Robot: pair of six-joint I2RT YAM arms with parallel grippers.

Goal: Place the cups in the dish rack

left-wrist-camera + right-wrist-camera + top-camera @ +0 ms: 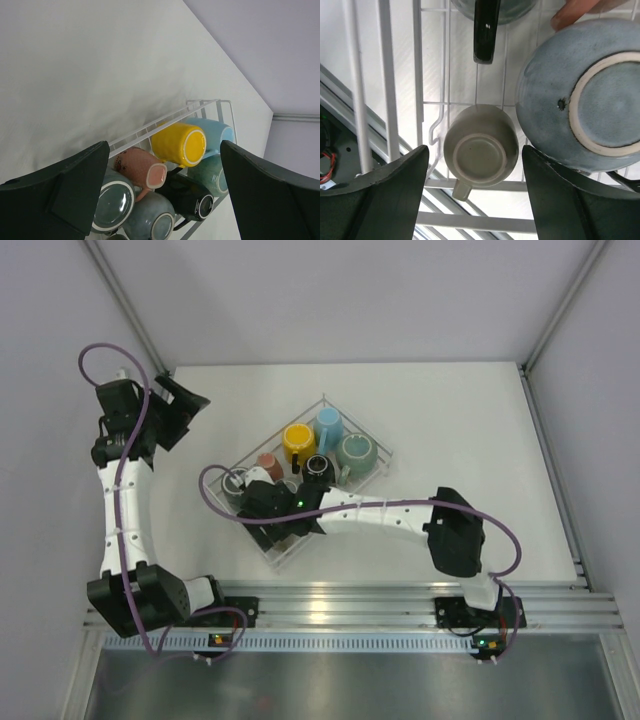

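At 7 o'clock of rack (385, 75) | your right gripper (475, 165) spread, empty | olive cup (481, 150) inverted, presumably to drain | left gripper (165, 145) wide, empty.

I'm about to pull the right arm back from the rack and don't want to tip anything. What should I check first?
1. The right pincer is open, gaps showing either side of the small olive mug: ok.
2. The small olive mug sits upside down in the dish rack: ok.
3. The right pincer clears the blue-grey mug alongside: cannot tell.
4. The left pincer is open, empty, away from the dish rack: ok.
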